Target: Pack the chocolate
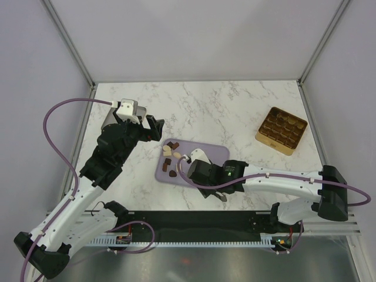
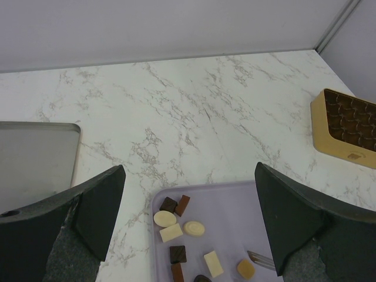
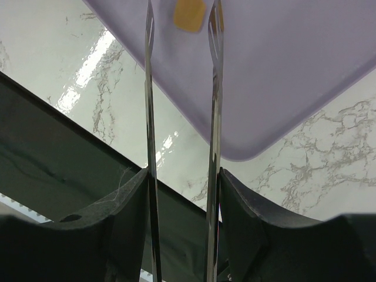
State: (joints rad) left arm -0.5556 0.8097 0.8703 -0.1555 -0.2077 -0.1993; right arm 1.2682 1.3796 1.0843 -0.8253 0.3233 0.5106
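Several small chocolate pieces [image 1: 171, 157], dark brown, mid brown and cream-white, lie on the left part of the lilac tray [image 1: 211, 154]; they also show in the left wrist view [image 2: 179, 226]. My right gripper [image 1: 195, 168] is shut on metal tongs [image 3: 215, 88]. The tong arms stand apart over the tray [image 3: 282, 64], with a tan piece [image 3: 189, 14] between their tips, clear of the left tip. That piece [image 2: 245, 268] and a tong tip [image 2: 261, 258] show in the left wrist view. My left gripper [image 1: 155, 129] is open and empty, above the table beyond the tray's far left corner.
A gold compartmented box [image 1: 282, 130] stands at the right of the marble table [image 1: 223, 111]; it also shows in the left wrist view [image 2: 346, 126]. A grey metal tray [image 2: 35, 158] lies at the far left. The table's dark front edge [image 3: 70, 170] runs under the right gripper.
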